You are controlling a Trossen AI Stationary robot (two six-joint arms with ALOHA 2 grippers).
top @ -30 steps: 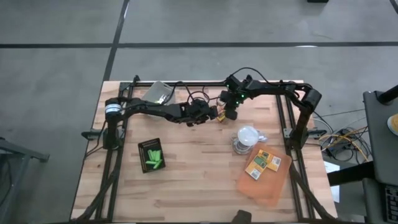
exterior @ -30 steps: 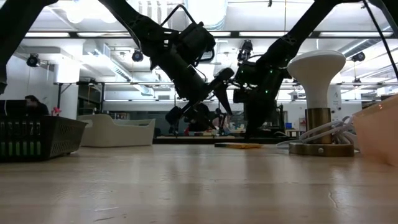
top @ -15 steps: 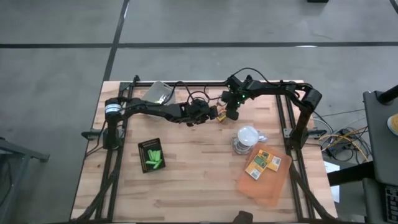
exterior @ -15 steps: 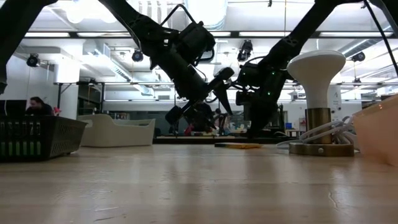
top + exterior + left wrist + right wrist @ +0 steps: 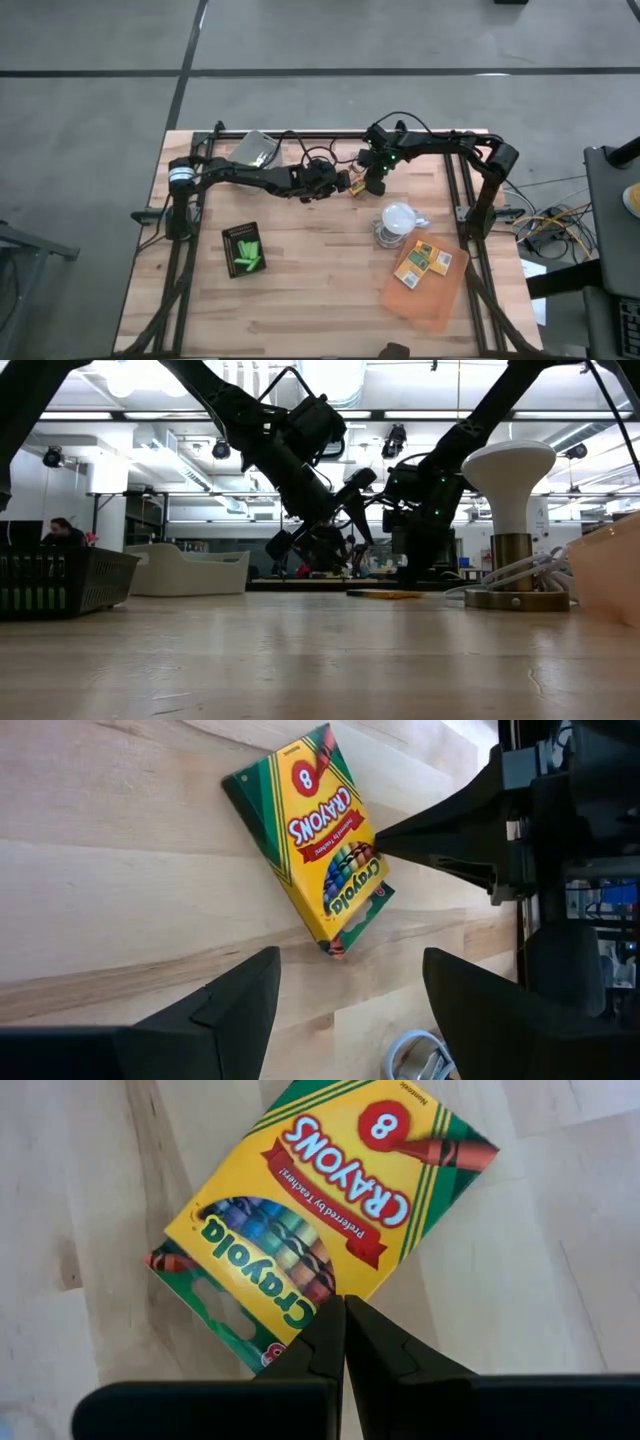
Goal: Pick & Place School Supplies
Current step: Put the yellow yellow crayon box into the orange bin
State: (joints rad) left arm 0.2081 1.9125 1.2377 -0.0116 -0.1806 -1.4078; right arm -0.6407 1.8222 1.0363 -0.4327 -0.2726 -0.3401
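Note:
A flat yellow-and-green crayon box [image 5: 315, 830] [image 5: 320, 1200] lies flat on the wood near the table's far middle [image 5: 353, 187]. My left gripper [image 5: 350, 970] hovers open just to its left, with one finger on either side of the view toward the box. My right gripper [image 5: 343, 1302] is shut, and its tips [image 5: 385, 842] sit at the middle of the box's long edge. A black tray [image 5: 245, 250] holds bright-green sticks. More yellow boxes lie on the orange sheet [image 5: 425, 290]. My right gripper's shut fingertips [image 5: 330, 1330] stand at the crayon box's long edge [image 5: 300, 1285], slanting down from the table's right. I cannot tell whether they touch it. The box lies flat on the table.
A white mushroom-shaped lamp on a round base [image 5: 397, 222] [image 5: 510, 510] stands right of the grippers, with cables beside it. A clear container [image 5: 257, 148] sits at the far left edge. Bare wood stretches across the near middle [image 5: 320, 290].
My right gripper has shifted slightly toward the table's right while staying shut. The crayon box has kept its place.

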